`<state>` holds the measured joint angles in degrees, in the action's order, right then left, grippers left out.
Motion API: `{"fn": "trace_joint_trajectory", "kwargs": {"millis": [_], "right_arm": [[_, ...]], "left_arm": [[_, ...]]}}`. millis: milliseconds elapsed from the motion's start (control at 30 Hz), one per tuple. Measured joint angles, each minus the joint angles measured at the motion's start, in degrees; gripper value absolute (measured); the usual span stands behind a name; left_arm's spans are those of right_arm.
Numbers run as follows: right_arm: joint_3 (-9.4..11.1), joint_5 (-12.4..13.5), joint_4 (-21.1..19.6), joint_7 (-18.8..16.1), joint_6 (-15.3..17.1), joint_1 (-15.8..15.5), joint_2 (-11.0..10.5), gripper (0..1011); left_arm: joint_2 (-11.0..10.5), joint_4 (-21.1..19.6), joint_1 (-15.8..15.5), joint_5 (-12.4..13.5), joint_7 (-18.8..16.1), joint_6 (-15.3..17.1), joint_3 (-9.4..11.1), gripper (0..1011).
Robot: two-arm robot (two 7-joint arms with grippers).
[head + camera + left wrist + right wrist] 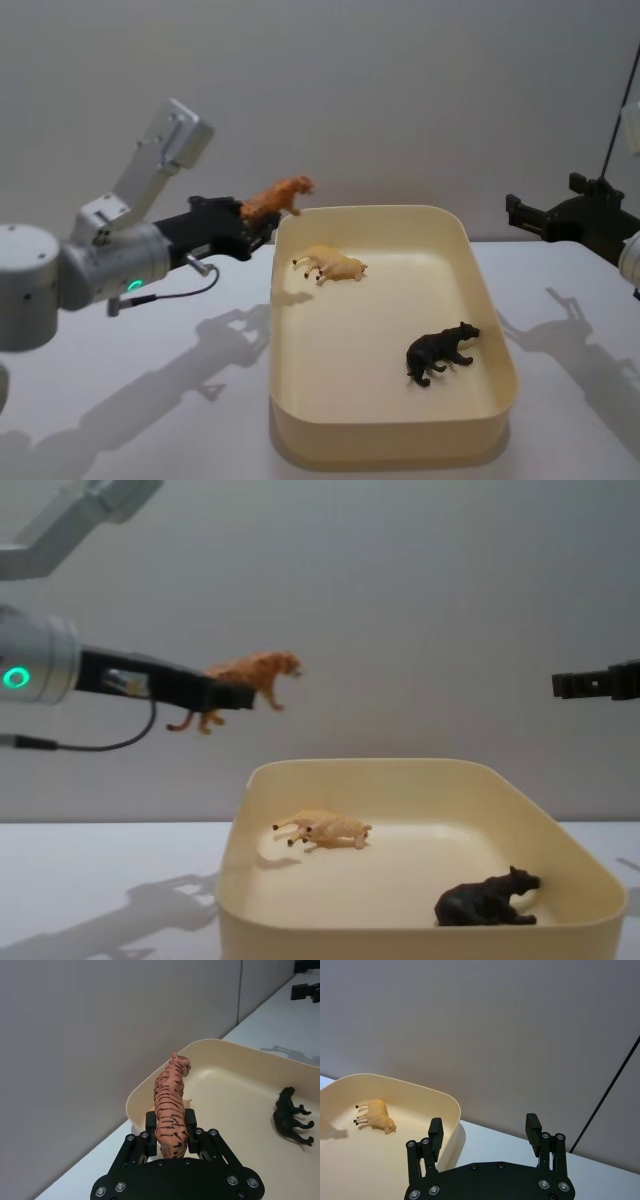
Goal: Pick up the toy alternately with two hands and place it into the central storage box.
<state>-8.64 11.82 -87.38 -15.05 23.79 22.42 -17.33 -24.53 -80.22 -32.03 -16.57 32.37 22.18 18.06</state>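
Observation:
My left gripper (252,224) (170,1132) (232,695) is shut on an orange striped toy tiger (277,196) (170,1106) (248,683), held in the air above the far left corner of the cream-yellow storage box (290,395) (150,1080) (300,920) (447,1105). A tan toy animal (331,265) (322,829) (374,1115) lies on its side in the box's far part. A black toy animal (441,351) (488,900) (292,1117) lies near its right wall. My right gripper (525,213) (485,1132) (575,684) hovers open and empty off the box's far right corner.
The white table (150,400) carries the box at its centre. A grey wall (400,90) stands close behind. A black cable (185,290) loops under the left arm.

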Motion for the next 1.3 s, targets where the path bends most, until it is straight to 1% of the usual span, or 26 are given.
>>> {"fn": "trace_joint_trajectory", "kwargs": {"millis": [33, 67, 100, 133, 200, 233, 267, 300, 333, 433, 667, 733, 800, 833, 900, 933, 967, 1067, 1167, 1200, 1300], "right_arm": [[0.0, 0.0, 0.0, 0.0, 0.0, 0.0, 0.0, 1001], [0.0, 0.0, 0.0, 0.0, 0.0, 0.0, 0.0, 1001], [0.0, 0.0, 0.0, 0.0, 0.0, 0.0, 0.0, 1001], [0.0, 0.0, 0.0, 0.0, 0.0, 0.0, 0.0, 1001], [0.0, 0.0, 0.0, 0.0, 0.0, 0.0, 0.0, 1001], [0.0, 0.0, 0.0, 0.0, 0.0, 0.0, 0.0, 1001], [0.0, 0.0, 0.0, 0.0, 0.0, 0.0, 0.0, 1000], [0.0, 0.0, 0.0, 0.0, 0.0, 0.0, 0.0, 1001], [0.0, 0.0, 0.0, 0.0, 0.0, 0.0, 0.0, 1001], [0.0, 0.0, 0.0, 0.0, 0.0, 0.0, 0.0, 1001], [0.0, 0.0, 0.0, 0.0, 0.0, 0.0, 0.0, 1001], [0.0, 0.0, 0.0, 0.0, 0.0, 0.0, 0.0, 1001], [0.0, 0.0, 0.0, 0.0, 0.0, 0.0, 0.0, 1001], [0.0, 0.0, 0.0, 0.0, 0.0, 0.0, 0.0, 1001], [0.0, 0.0, 0.0, 0.0, 0.0, 0.0, 0.0, 1001], [0.0, 0.0, 0.0, 0.0, 0.0, 0.0, 0.0, 1001], [0.0, 0.0, 0.0, 0.0, 0.0, 0.0, 0.0, 1001], [0.0, 0.0, 0.0, 0.0, 0.0, 0.0, 0.0, 1001], [0.0, 0.0, 0.0, 0.0, 0.0, 0.0, 0.0, 1001], [0.0, 0.0, 0.0, 0.0, 0.0, 0.0, 0.0, 1001], [0.0, 0.0, 0.0, 0.0, 0.0, 0.0, 0.0, 1001]], "left_arm": [[0.2, 0.4, -0.5, 0.4, 0.7, 0.0, 0.1, 293], [0.7, 1.4, -1.5, 1.3, 2.4, 0.0, 0.4, 294], [0.9, 1.9, -2.0, 1.7, 3.1, 0.0, 0.6, 293], [1.5, 3.1, -3.2, 2.6, 4.6, 0.0, 0.9, 294], [2.0, 4.2, -4.2, 3.5, 6.2, 0.0, 1.2, 294], [2.6, 5.3, -5.4, 4.6, 8.0, -0.2, 1.6, 294], [2.7, 6.0, -5.8, 5.0, 8.8, -0.3, 1.7, 294], [3.3, 7.4, -7.0, 6.0, 10.6, -0.6, 2.1, 293], [3.3, 7.4, -7.0, 6.0, 10.6, -0.6, 2.1, 293], [4.7, 10.7, -9.7, 8.3, 14.4, -1.3, 3.0, 294], [7.0, 16.8, -14.2, 11.6, 19.8, -2.8, 4.5, 296], [7.4, 17.8, -15.0, 12.1, 20.6, -3.0, 4.7, 334], [7.9, 19.0, -15.8, 12.8, 21.6, -3.3, 5.0, 414], [8.0, 19.4, -16.1, 13.0, 21.9, -3.4, 5.1, 435], [8.4, 20.4, -16.9, 13.5, 22.8, -3.7, 5.4, 515], [8.5, 20.7, -17.0, 13.6, 22.9, -3.7, 5.4, 532], [8.7, 21.2, -17.4, 13.9, 23.4, -3.9, 5.6, 577], [9.1, 22.1, -18.1, 14.4, 24.1, -4.1, 5.8, 674], [9.3, 22.6, -18.5, 14.6, 24.5, -4.2, 5.9, 731], [9.4, 22.9, -18.7, 14.8, 24.8, -4.3, 6.0, 788], [9.5, 23.3, -18.9, 14.9, 25.0, -4.4, 6.1, 864]]}}
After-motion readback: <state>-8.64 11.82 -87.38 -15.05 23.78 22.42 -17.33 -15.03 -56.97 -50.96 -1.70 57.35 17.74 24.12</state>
